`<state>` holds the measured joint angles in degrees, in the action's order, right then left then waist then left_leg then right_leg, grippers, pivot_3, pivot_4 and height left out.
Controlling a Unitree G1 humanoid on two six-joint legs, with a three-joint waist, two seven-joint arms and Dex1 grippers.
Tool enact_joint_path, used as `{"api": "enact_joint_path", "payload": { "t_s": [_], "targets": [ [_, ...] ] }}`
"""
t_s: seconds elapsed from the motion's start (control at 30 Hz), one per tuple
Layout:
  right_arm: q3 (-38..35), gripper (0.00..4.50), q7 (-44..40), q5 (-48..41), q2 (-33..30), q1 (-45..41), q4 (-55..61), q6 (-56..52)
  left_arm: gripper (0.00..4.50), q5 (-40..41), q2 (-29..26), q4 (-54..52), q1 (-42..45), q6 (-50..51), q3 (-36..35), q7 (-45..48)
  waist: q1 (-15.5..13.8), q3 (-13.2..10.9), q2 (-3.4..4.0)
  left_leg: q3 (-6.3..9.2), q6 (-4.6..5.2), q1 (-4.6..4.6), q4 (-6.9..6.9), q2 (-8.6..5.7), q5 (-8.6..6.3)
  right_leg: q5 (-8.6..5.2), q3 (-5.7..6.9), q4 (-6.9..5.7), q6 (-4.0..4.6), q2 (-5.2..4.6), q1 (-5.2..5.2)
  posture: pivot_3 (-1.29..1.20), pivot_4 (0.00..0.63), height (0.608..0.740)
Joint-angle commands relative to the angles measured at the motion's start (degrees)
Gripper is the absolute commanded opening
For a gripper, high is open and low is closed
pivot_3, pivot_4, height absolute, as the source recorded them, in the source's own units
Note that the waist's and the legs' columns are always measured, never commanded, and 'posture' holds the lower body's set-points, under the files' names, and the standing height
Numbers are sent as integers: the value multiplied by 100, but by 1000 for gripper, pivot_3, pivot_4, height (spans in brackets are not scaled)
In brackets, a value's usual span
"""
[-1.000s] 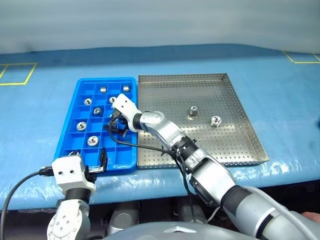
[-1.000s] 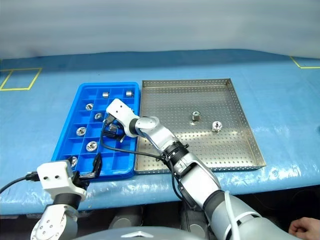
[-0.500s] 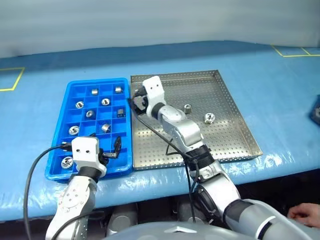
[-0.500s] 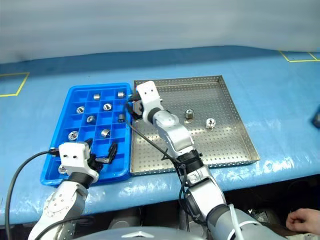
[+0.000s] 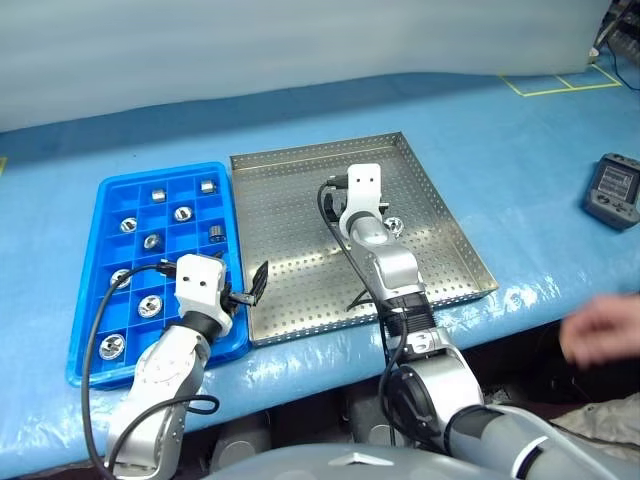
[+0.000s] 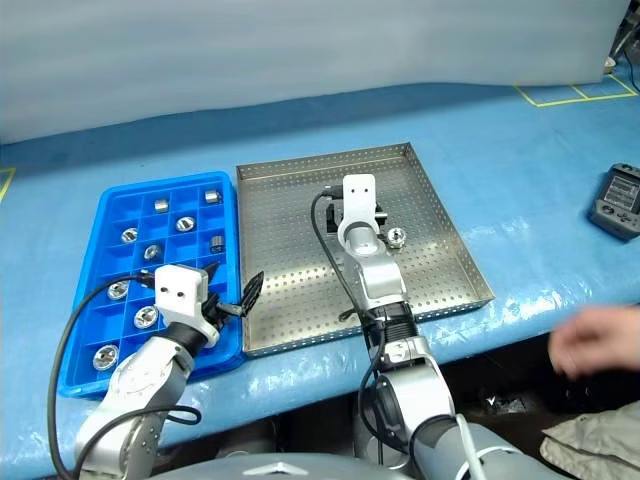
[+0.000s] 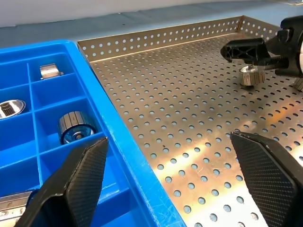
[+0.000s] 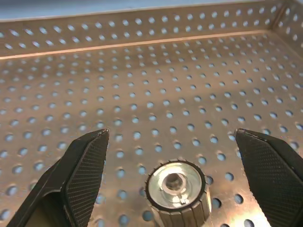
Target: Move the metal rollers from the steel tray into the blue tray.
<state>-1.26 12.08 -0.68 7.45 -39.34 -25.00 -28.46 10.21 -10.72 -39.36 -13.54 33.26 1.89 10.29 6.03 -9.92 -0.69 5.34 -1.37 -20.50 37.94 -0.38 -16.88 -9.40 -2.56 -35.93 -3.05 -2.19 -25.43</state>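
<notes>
Right gripper (image 8: 173,156) wide open, straddling an upright roller (image 8: 177,187) on the steel tray (image 5: 300,250). A second roller (image 6: 397,237) sits at its 3 o'clock. Off-centre closing could tip or skid it. Left gripper (image 7: 170,165) open, empty.

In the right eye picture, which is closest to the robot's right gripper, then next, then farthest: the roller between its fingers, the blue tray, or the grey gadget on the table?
From the right gripper:
1. The upright metal roller, standing on the steel tray right between the open fingers.
2. The blue tray, beside the steel tray on the robot's left.
3. The grey gadget, far out on the table on the robot's right.
</notes>
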Motion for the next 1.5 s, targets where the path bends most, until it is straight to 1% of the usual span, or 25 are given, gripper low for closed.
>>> {"api": "enact_joint_path", "payload": {
  "t_s": [0.03, 0.13, 0.23, 0.33, 0.4, 1.23, 1.37, 1.5],
  "targets": [
    [-95, 4479, 44, -73, 143, -310, -397, 335, 4500, 64, -18, -94, 32, -40, 36, 49, 21, 0, 0, -1, 0, 1, 0, 0, 0, 0, -1, 0, 0, 0, 0, -69, 150, 740],
    [-103, 4479, 10, -90, 149, -369, -740, 465, 4500, 55, -8, -126, -15, -56, 29, 37, 33, 0, 0, -2, 3, 1, -1, 0, -1, 0, -3, 0, 0, 1, 0, -57, 150, 740],
    [-53, 4479, -63, -100, 162, -347, -804, 522, 4500, 46, 3, -137, -44, -74, 23, 19, 32, 0, 0, -5, 4, 2, -1, 0, -2, 1, -6, 0, -1, 1, 0, -53, 150, 740],
    [-22, 3906, -101, -93, 165, -314, -776, 494, 4500, 41, 19, -136, -52, -89, 31, 3, 19, 0, 0, -5, 4, 3, 0, 0, -2, 2, -6, 0, -3, 1, 0, -51, 150, 740],
    [-12, 3336, -118, -98, 161, -292, -750, 474, 4500, 35, 27, -131, -53, -102, 48, -4, 19, 0, 0, -5, 4, 2, 0, 0, -2, 3, -7, 0, -4, 1, 0, -57, 150, 740],
    [76, 3336, -189, -59, 147, -184, -613, 351, 4500, 33, 91, -161, -14, -57, 140, -60, 22, 1, 1, -8, 4, 3, 0, 0, -2, 4, -10, 0, -6, 1, 0, -56, 150, 740],
    [146, 3336, -242, -55, 146, -147, -452, 279, 4500, 32, 94, -176, -29, -53, 127, -72, 20, 0, 1, -8, 4, 3, 0, 0, -2, 4, -10, 0, -6, 1, 0, -54, 150, 740],
    [326, 3336, -472, -62, 139, -83, -11, 182, 4500, 32, 97, -180, -24, -44, 128, -80, 23, 1, 1, -8, 4, 3, 0, 0, -2, 4, -11, 0, -6, 1, 0, -61, 150, 740]
  ]
}}
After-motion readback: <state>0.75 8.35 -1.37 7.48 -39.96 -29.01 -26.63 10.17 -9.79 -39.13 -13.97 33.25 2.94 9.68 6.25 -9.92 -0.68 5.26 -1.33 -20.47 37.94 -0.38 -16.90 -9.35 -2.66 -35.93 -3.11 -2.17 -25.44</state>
